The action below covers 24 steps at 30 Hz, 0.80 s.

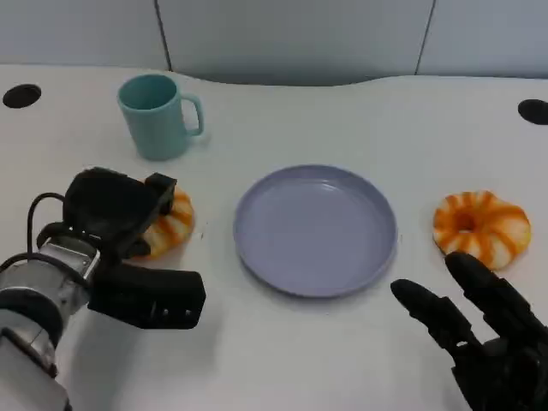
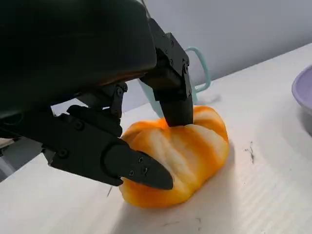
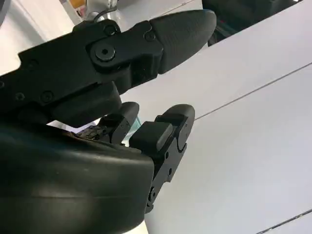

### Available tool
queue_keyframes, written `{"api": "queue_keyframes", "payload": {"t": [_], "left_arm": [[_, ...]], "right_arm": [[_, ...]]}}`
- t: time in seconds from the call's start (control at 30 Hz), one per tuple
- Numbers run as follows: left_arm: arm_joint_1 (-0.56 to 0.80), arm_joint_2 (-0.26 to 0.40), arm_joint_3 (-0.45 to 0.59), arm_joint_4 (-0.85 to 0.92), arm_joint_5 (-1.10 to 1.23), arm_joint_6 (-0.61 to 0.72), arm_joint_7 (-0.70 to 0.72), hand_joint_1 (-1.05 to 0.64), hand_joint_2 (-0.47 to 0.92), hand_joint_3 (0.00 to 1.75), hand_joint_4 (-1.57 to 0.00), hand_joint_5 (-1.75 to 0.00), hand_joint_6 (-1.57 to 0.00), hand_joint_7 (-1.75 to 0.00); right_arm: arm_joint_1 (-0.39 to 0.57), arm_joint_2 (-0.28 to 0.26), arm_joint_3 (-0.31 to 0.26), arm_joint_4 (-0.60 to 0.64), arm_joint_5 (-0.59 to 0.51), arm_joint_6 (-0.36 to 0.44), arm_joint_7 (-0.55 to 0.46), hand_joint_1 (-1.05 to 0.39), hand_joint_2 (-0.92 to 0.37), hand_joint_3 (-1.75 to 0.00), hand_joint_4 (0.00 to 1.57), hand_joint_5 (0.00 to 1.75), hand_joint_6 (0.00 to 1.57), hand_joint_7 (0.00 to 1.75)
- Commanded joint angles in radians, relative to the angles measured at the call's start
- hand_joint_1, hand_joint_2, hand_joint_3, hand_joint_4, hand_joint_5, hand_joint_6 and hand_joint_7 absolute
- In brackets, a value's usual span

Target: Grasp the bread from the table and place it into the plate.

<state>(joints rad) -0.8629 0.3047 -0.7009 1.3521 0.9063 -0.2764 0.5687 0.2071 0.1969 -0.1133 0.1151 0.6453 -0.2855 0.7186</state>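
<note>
An orange-and-white striped bread (image 1: 175, 224) lies on the white table left of the empty lilac plate (image 1: 317, 231). My left hand (image 1: 116, 214) covers most of it from the near left. In the left wrist view one finger (image 2: 176, 105) presses on top of the bread (image 2: 185, 156) and the thumb (image 2: 131, 168) lies against its near side, so the hand grips it where it sits on the table. The plate's rim (image 2: 304, 90) shows beyond the bread. My right hand (image 1: 484, 334) hovers at the near right, fingers spread and holding nothing, just in front of a second, ring-shaped bread (image 1: 479, 227).
A teal mug (image 1: 158, 116) stands behind the left bread, handle toward the plate; its handle (image 2: 202, 73) shows behind the fingers. Dark holes (image 1: 21, 94) (image 1: 533, 110) mark the table's far corners. A grey wall runs along the back edge.
</note>
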Motion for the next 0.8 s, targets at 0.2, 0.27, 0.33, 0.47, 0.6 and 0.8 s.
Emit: {"api": "queue_keyframes", "payload": {"t": [0.2,0.27,0.33,0.47,0.6,0.8], "left_arm": [[0.025,0.023,0.040,0.012,-0.043,-0.029,0.031,-0.28,0.91,0.02,-0.51,-1.66,-0.62,-1.26],[0.022,0.025,0.044,0.011,-0.045,-0.027,0.040,-0.29,0.90,0.01,-0.54,-1.72,-0.53,-1.52],[0.022,0.025,0.043,0.010,-0.046,-0.027,0.041,-0.29,0.90,0.00,-0.54,-1.74,-0.50,-1.60],[-0.006,0.052,0.078,-0.011,-0.077,-0.104,0.095,-0.30,0.88,0.00,-0.60,-1.75,-0.52,-1.64],[-0.039,0.073,0.077,-0.030,-0.062,-0.134,0.131,-0.21,0.88,0.00,-0.61,-1.69,-0.70,-1.16],[-0.066,0.103,0.085,-0.074,-0.065,-0.206,0.157,-0.16,0.74,0.00,-1.05,-0.68,-1.19,-0.09]], "right_arm": [[-0.023,0.004,-0.012,0.019,0.008,-0.010,-0.002,-0.60,-0.92,-0.09,0.59,0.42,0.74,0.00],[-0.029,0.004,-0.013,0.024,0.008,-0.013,-0.002,-0.61,-0.92,-0.08,0.59,0.42,0.74,0.00],[-0.030,0.004,-0.014,0.026,0.007,-0.014,-0.001,-0.61,-0.92,-0.08,0.59,0.42,0.74,0.00],[-0.048,-0.001,-0.017,0.040,0.014,-0.010,0.010,-0.60,-0.92,-0.09,0.59,0.42,0.73,0.00],[-0.060,0.000,-0.018,0.048,0.023,0.005,0.010,-0.59,-0.92,-0.08,0.59,0.42,0.74,0.00],[-0.077,0.001,-0.018,0.064,0.019,-0.001,0.011,-0.58,-0.92,-0.06,0.59,0.42,0.74,0.00]]}}
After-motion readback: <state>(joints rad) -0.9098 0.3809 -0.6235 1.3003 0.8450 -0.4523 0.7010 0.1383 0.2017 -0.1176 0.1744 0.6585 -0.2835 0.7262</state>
